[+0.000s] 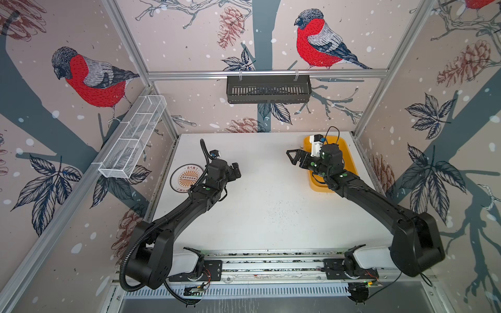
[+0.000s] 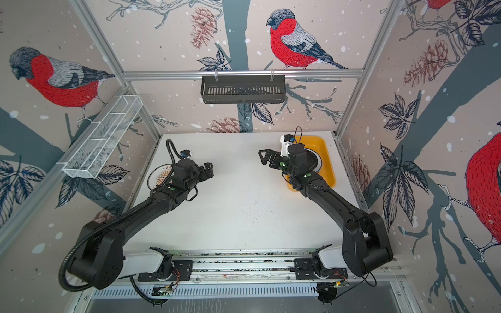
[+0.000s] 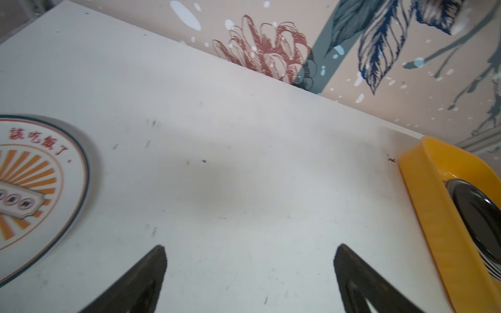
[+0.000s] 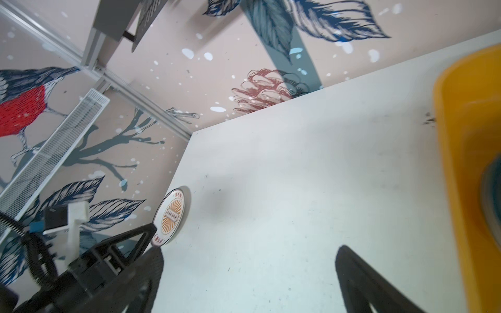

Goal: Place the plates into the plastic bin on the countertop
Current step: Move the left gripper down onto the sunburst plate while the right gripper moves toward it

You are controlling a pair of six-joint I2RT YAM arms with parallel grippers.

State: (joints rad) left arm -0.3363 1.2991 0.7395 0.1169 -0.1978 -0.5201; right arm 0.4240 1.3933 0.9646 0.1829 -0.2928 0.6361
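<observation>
While left gripper (image 3: 250,247) hangs spread near plate (image 3: 54,162) — right gripper (image 4: 250,252) beside bin (image 3: 423,189)

Plastic bin (image 1: 349,160) on countertop (image 1: 265,203), far right corner, long side along right edge. Plates (image 3: 477,214) inside bin, count unclear. Single plate (image 1: 184,176) flat by left edge, far half, well apart from bin. Wire rack (image 1: 132,138) on left wall. Slotted basket (image 1: 268,89) hangs from rail (image 1: 189,73) behind far edge.
</observation>
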